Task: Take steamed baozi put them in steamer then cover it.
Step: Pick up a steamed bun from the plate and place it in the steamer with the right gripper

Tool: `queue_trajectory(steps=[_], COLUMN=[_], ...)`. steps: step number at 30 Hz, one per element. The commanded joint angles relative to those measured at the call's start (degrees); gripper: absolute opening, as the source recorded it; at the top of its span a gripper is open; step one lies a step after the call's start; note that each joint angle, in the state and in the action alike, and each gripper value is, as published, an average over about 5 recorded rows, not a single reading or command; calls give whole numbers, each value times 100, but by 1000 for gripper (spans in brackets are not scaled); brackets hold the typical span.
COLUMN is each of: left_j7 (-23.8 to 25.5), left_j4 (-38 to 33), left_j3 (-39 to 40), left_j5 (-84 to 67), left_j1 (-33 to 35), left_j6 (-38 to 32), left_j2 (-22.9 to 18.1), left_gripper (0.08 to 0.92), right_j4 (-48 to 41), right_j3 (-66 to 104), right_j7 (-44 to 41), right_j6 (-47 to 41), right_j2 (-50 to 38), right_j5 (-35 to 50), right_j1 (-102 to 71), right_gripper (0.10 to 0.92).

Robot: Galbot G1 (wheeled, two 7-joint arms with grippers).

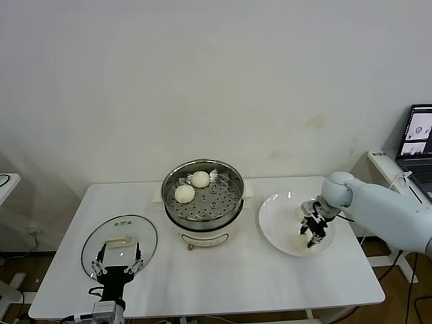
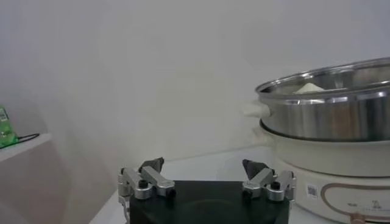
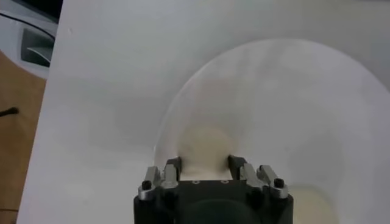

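Observation:
The steamer [image 1: 202, 202] stands mid-table with two baozi [image 1: 200, 179] [image 1: 184, 194] on its perforated tray. Two more baozi lie on a white plate [image 1: 283, 206] to its right. My right gripper [image 1: 312, 236] is down on the plate, its fingers closed against the sides of the nearer baozi [image 1: 301, 241]. The other one [image 1: 299, 213] lies beside its wrist. In the right wrist view the gripper [image 3: 204, 161] clasps that baozi [image 3: 204, 143], which rests on the plate [image 3: 292, 103]. The cover [image 1: 145, 236] lies flat at the left. My left gripper [image 1: 118, 260] is open over it.
The left wrist view shows the left gripper [image 2: 203, 170] open, with the steamer's steel wall [image 2: 329, 115] and white base to one side. A laptop [image 1: 418, 138] sits on a side table at the far right. The table's front edge runs close under the left gripper.

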Motion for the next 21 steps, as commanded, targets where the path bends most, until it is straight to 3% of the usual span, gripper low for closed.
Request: queue_trajectory(steps=[1, 12, 21], left_j7=[1, 3, 4], left_j4=[-10, -37, -54], left_j3=[-4, 34, 12], left_j5=[-6, -23, -49], left_j1=[-1, -41, -36], left_j6=[-1, -3, 0], left_j2=[13, 36, 37], left_gripper=[823, 823, 823], right_j4=[39, 6, -220], right_j3=[17, 15, -71], right_j7=[-7, -46, -15], right_j6=[34, 137, 180], right_j2=[-130, -289, 509], right_j5=[-5, 312, 660], right_j1=[320, 1479, 2505], right_gripper=[467, 472, 475])
